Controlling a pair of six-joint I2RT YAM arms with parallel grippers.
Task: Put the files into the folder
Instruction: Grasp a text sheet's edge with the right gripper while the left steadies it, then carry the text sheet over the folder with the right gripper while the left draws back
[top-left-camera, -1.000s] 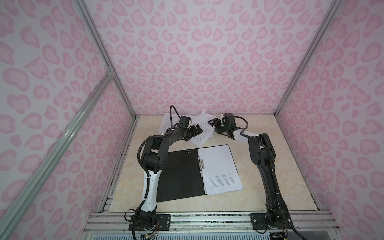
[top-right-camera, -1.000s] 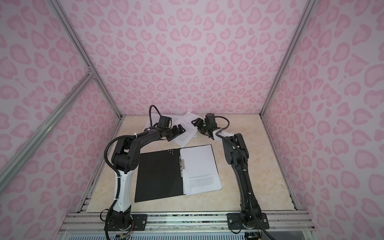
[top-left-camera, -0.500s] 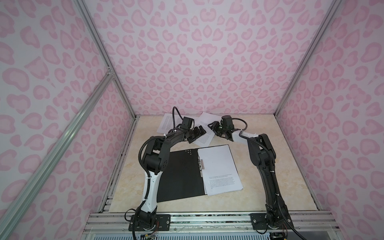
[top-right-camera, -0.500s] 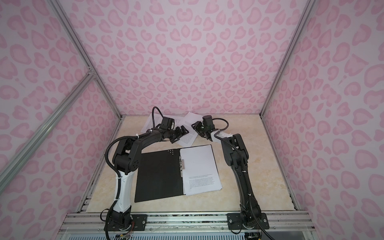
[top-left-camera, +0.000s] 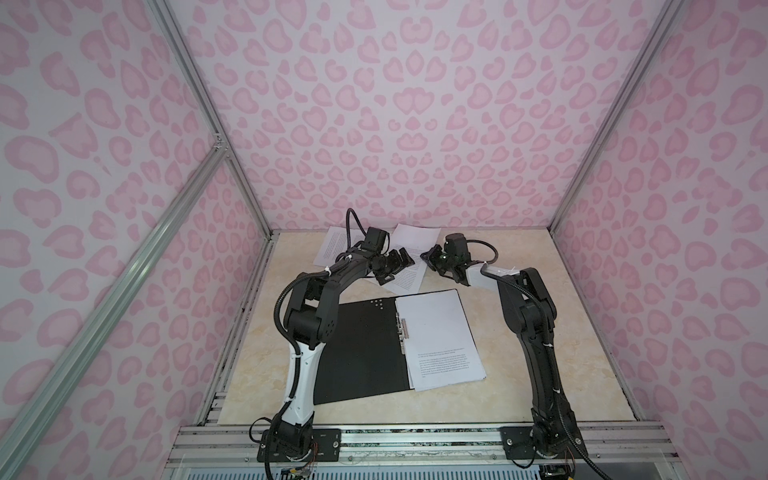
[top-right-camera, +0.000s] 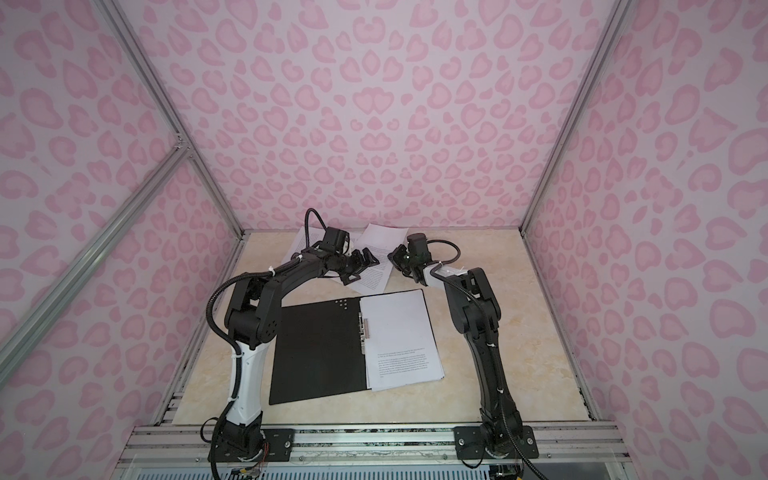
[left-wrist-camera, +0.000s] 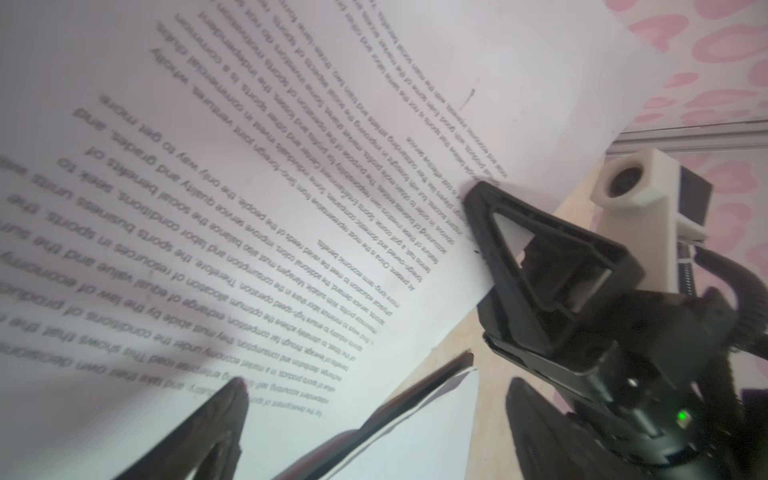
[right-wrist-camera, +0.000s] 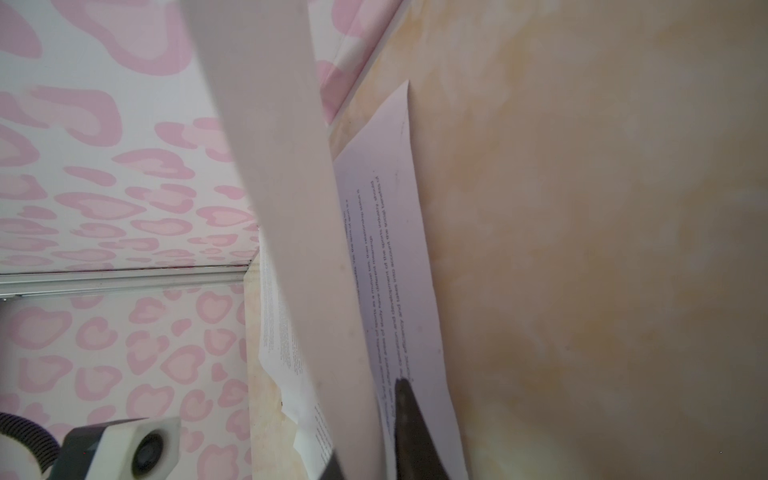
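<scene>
Change vs one second ago: right pincer jaws, then apart, now clenched on right edge of printed sheet. Left wrist view shows the gripped edge lifted and curling. Left pincer unchanged: spread wide over same sheet, grasping nothing; contact not determinable. Folder lies open mid-desk, black inside up, metal clip at spine, filed sheet on right half. Second loose sheet at far desk edge.

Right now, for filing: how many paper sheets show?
4 sheets: one in the folder, one back left, one in the right jaws, one flat beside it. More may hide.
</scene>
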